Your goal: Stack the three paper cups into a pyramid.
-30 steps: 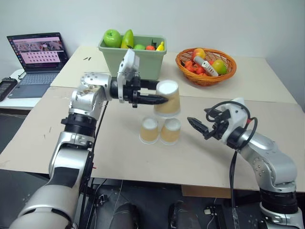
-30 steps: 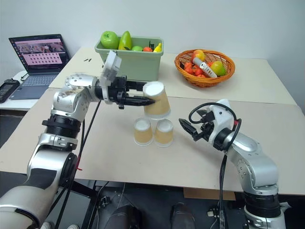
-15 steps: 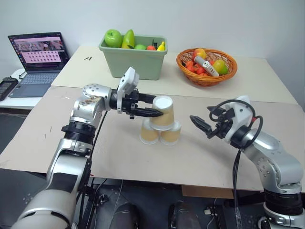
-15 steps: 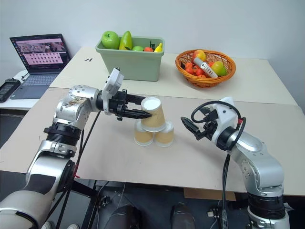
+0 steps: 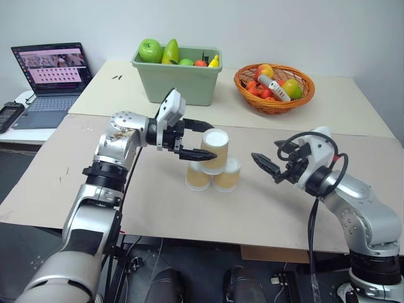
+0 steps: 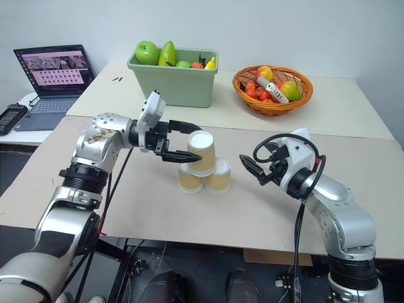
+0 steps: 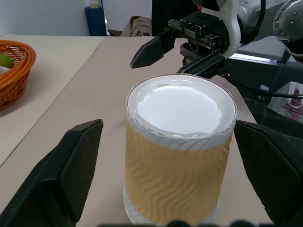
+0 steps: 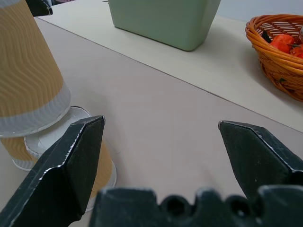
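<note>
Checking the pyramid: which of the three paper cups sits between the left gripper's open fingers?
The top cup, upside down, resting across the two bottom cups, which stand side by side on the table. The left gripper straddles it, fingers open.

Right gripper [image 8: 161,156]: its two black fingers stood wide apart, with nothing between them but bare table.
Top cup [image 8: 26,71]: upside down, tan wavy side, white rim at the bottom, resting on the two cups under it.
Lower cups: near one [image 8: 102,172] partly hidden by a finger; the other [image 8: 14,151] behind it.
Table [image 8: 156,127]: beige, a seam running across.
Green bin [image 8: 165,19]: beyond the seam.
Orange basket [image 8: 274,52]: wicker, red fruit inside.
</note>
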`<state>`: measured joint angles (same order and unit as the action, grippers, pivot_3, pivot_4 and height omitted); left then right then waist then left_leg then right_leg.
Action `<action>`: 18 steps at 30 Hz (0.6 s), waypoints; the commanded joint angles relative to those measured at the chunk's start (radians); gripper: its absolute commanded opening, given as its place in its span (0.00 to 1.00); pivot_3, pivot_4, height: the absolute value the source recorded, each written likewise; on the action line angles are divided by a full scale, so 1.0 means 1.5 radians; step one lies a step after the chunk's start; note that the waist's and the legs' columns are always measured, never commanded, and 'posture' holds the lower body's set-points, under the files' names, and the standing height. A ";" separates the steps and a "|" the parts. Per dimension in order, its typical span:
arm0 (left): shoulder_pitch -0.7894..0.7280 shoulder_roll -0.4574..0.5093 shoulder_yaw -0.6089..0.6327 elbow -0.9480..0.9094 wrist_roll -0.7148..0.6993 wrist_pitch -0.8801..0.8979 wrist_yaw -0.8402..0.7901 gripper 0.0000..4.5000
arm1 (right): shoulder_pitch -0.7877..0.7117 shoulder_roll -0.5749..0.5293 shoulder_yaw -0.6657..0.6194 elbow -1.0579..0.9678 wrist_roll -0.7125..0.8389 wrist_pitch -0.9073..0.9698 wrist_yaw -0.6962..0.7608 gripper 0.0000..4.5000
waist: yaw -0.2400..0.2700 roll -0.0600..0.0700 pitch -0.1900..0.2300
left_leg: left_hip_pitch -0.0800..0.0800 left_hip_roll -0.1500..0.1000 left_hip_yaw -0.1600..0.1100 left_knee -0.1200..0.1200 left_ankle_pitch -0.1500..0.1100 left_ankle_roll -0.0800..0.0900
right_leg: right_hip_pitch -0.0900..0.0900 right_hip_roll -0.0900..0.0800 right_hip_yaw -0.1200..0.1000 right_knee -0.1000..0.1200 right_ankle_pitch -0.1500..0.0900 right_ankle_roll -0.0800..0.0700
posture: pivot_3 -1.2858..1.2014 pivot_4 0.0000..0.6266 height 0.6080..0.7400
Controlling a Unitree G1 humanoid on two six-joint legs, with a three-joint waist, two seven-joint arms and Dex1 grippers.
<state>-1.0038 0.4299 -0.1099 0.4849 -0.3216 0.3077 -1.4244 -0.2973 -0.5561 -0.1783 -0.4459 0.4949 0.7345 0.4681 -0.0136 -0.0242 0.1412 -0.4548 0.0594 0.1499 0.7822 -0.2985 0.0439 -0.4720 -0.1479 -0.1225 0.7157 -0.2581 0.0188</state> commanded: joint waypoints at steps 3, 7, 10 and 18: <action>-0.038 0.013 0.043 -0.043 -0.042 0.042 0.016 0.99 | -0.008 -0.004 -0.012 -0.016 0.010 -0.004 0.002 1.00 | 0.000 0.000 0.000 | 0.000 0.000 0.000 0.000 0.000 0.000 | 0.000 0.000 0.000 0.000 0.000 0.000 | 0.52 0.24 0.50; -0.042 0.031 0.074 -0.087 -0.084 0.111 0.030 0.99 | -0.014 -0.005 -0.008 -0.010 0.009 -0.007 0.008 1.00 | 0.000 0.000 0.000 | 0.000 0.000 0.000 0.000 0.000 0.000 | 0.000 0.000 0.000 0.000 0.000 0.000 | 0.52 0.24 0.50; -0.034 0.043 0.095 -0.123 -0.108 0.149 0.053 0.99 | -0.022 -0.007 -0.007 -0.002 0.008 -0.010 0.014 1.00 | 0.000 0.000 0.000 | 0.000 0.000 0.000 0.000 0.000 0.000 | 0.000 0.000 0.000 0.000 0.000 0.000 | 0.52 0.24 0.50; 0.014 0.006 0.255 -0.199 -0.113 0.190 0.409 0.99 | -0.039 -0.034 -0.002 0.022 -0.009 -0.019 0.042 1.00 | 0.000 0.000 0.000 | 0.000 0.001 -0.001 0.000 0.000 0.000 | 0.000 0.000 0.000 0.000 0.000 0.000 | 0.52 0.24 0.50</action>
<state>-1.0026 0.4566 0.1866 0.2544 -0.5082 0.6007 -1.0100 -0.3369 -0.5845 -0.1661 -0.4074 0.4913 0.7315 0.5235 -0.0135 -0.0242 0.1412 -0.4546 0.0603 0.1481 0.7821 -0.2985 0.0439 -0.4716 -0.1482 -0.1221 0.7156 -0.2581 0.0188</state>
